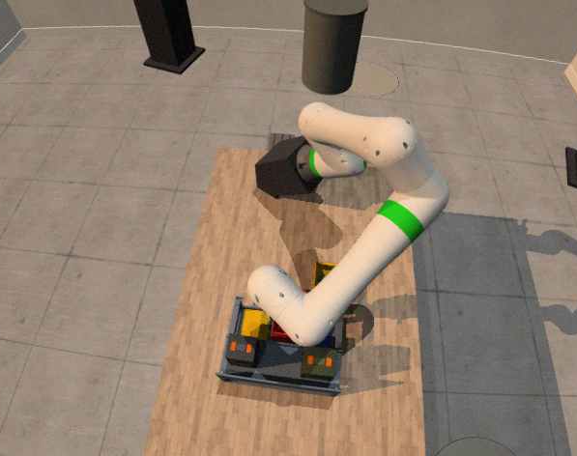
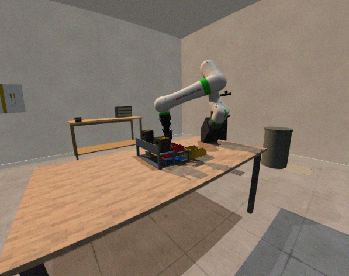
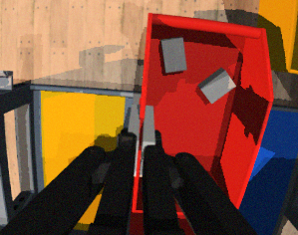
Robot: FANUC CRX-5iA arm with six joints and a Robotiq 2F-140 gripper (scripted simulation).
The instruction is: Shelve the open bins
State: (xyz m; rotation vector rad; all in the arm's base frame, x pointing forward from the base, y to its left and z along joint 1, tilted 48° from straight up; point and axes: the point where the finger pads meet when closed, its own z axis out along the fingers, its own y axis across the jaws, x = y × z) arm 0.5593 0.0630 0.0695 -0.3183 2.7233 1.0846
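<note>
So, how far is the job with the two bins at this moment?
Nothing looks finished yet. In hand: the gripper is shut on the left wall of the red bin, two gray parts inside, over the shelf between its yellow and blue marks. Left: seat and release it, then move the yellow bin from the table.
</note>
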